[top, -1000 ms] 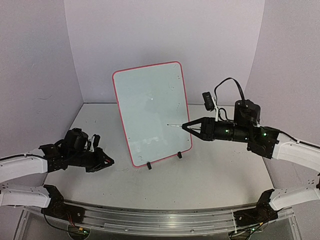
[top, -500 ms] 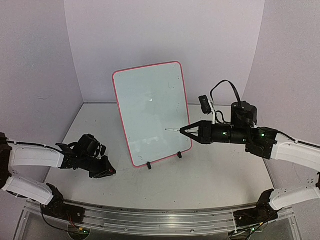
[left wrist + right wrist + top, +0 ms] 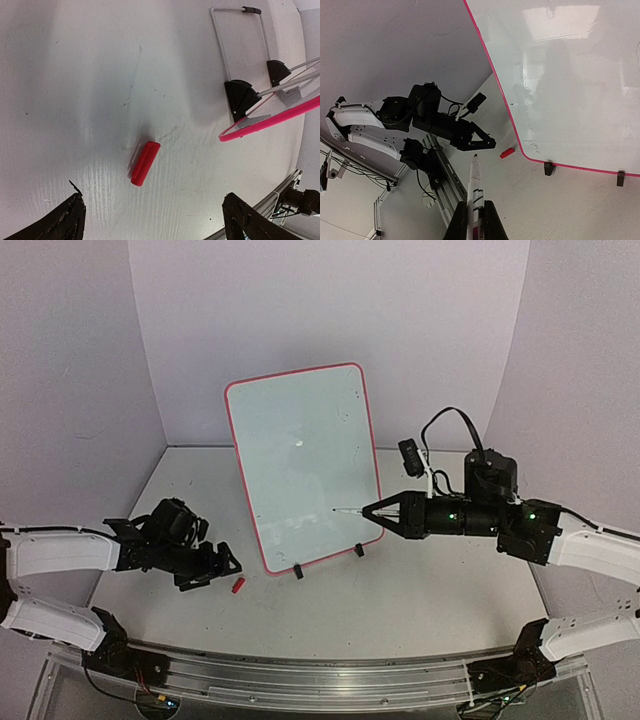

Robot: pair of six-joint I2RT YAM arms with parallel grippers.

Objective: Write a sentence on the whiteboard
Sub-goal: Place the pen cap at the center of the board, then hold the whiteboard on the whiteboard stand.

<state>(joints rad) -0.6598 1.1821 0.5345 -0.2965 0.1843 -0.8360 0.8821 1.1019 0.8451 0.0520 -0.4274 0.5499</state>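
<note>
My right end effector (image 3: 378,511) is clenched on the marker (image 3: 350,510), tip just short of the whiteboard (image 3: 300,460) propped on the counter (image 3: 420,590) — no strokes visible. My left end effector (image 3: 215,572) is released beside the red cap (image 3: 238,586). Advise light, square contact — it may tip.

Whiteboard (image 3: 300,475) white w/ pink rim; cap (image 3: 145,163) red; clips (image 3: 239,97) blk; marker (image 3: 475,186) white.

Clearance check, both arms.
The left gripper (image 3: 155,222) has its jaws spread wide. The table (image 3: 65,75) ahead of its fingers is bare except for a red cap (image 3: 145,163) lying loose just beyond the tips, between them. Further ahead, off to one finger's side, the black clips (image 3: 240,97) and wire stand (image 3: 235,9) block the whiteboard (image 3: 280,119) foot. The right gripper (image 3: 475,220) has a marker (image 3: 475,182) jutting past its fingers, and the board face is close ahead of the tip. Whether they touch cannot be told.
</note>
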